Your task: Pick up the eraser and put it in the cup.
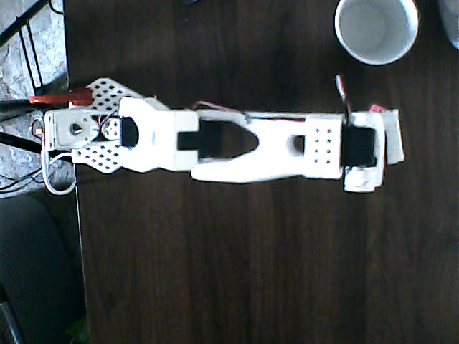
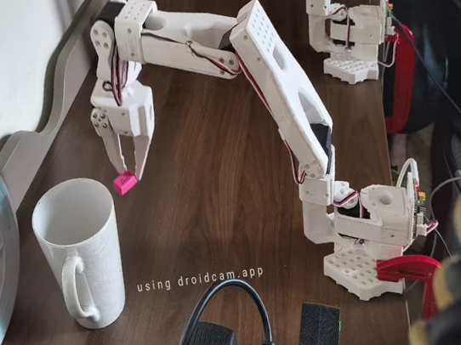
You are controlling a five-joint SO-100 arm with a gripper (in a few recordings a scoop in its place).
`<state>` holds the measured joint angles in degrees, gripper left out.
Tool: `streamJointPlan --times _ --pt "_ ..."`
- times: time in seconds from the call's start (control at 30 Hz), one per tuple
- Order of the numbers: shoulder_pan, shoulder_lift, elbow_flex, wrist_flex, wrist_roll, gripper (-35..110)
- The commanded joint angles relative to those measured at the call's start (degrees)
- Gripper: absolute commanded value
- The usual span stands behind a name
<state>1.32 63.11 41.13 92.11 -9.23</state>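
Jaws point straight down at the table, and the gripper (image 2: 129, 168) has its two white fingertips closed in on the eraser (image 2: 125, 182), a small pink block that sits at the tips on the dark wooden table (image 2: 221, 225) (whether it is lifted clear of the wood I cannot tell). Taking the cup (image 2: 79, 249) as landmark in the fixed view: the eraser lies just beyond its rim, up and slightly right, near but not touching. In the overhead view the cup (image 1: 376, 29) stands at the top edge, and the white arm (image 1: 237, 143) stretches across the table below it, its wrist end just under the cup.
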Motion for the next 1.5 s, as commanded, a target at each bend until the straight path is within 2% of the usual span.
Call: streamJointPlan --times 0.0,0.3,0.67,1.3,1.4,1.47 --pt "-2.0 8.0 -3.2 3.0 -1.8 0" --pt "-8.3 17.7 -7.0 1.4 -6.0 0" --pt "-20.7 13.7 -7.2 -5.0 -8.8 0" --pt "-18.9 -0.6 -7.2 -6.9 -7.6 0" --pt "-19.0 -0.2 -7.2 -6.5 -8.6 22" --pt "-19.0 0.3 -7.4 -6.4 -9.2 28"
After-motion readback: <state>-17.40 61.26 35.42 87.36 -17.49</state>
